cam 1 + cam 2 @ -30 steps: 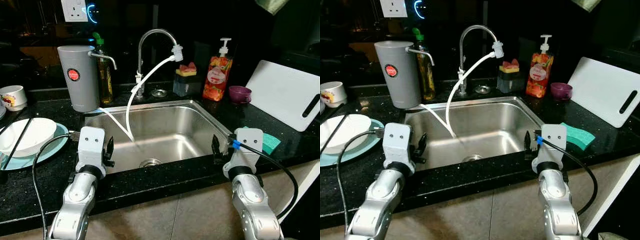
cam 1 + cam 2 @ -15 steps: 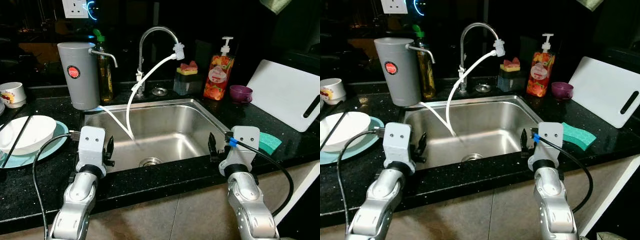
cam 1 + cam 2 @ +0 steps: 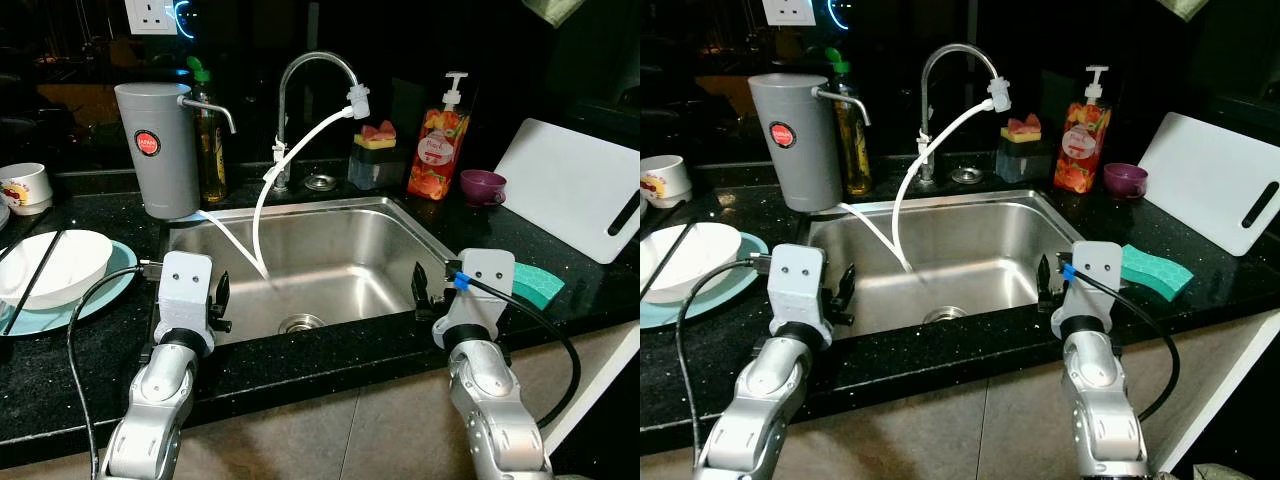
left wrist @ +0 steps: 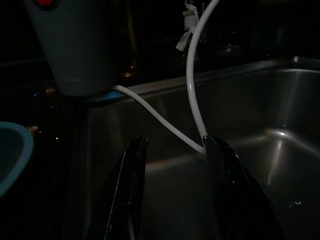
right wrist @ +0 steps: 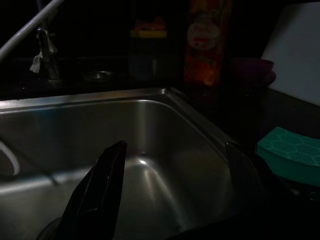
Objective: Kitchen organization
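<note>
Both hands hover at the near rim of a steel sink [image 3: 330,225] set in a black table [image 3: 90,350]. The left hand [image 4: 172,150] holds its fingers spread and empty, as does the right hand [image 5: 172,150]. A green sponge [image 3: 538,282] lies just right of the right hand; a white bowl [image 3: 55,265] sits on a plate far left.

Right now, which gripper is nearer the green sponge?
Right. The right gripper hovers at the sink's front right corner, just beside the green sponge; the left gripper is across the basin, near the front left rim.
</note>
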Motion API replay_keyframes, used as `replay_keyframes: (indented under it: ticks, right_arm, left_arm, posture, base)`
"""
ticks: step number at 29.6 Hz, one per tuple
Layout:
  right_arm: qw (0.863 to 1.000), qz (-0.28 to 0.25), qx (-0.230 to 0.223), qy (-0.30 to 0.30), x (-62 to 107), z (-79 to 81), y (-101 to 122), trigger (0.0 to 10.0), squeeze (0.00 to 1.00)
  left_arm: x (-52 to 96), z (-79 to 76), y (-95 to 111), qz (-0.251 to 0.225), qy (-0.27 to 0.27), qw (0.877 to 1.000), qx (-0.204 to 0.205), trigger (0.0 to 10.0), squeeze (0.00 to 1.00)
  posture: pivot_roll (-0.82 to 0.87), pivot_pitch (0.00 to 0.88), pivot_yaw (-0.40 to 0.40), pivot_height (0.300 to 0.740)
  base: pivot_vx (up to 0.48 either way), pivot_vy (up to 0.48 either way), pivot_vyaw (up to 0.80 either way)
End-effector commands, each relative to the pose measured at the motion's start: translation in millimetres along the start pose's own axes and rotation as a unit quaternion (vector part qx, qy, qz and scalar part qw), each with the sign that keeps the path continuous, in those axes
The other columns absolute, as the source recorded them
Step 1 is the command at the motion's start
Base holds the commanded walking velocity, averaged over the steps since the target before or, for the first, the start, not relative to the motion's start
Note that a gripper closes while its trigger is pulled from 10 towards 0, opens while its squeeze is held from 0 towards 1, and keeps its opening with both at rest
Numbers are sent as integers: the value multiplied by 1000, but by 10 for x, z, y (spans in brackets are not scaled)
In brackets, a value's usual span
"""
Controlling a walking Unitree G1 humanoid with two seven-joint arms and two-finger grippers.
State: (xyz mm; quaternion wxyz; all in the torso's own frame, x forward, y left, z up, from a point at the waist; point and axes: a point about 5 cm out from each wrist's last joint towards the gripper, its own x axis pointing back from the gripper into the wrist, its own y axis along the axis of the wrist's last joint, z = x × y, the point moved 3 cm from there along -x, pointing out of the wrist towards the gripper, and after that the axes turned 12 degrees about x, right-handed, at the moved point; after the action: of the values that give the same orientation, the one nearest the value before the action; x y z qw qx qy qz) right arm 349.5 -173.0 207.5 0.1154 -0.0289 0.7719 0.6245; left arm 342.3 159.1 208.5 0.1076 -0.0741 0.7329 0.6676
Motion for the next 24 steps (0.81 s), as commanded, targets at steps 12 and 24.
replay_keyframes:
  ticks: [12, 24]
  right_arm:
    - [1000, 0, -6, 6, -26, 49, -5, 10000, 0]
    - [1000, -5, -6, 2, -26, 13, 7, 10000, 0]
  left_arm:
    - [-12, -6, -28, 5, 1, 1000, 2, 10000, 0]
    - [-7, -17, -35, 6, -1, 1000, 2, 10000, 0]
  posture:
    - [108, 50, -65, 740]
    - [102, 55, -63, 740]
  base:
    - [0, 0, 0]
    - [0, 0, 0]
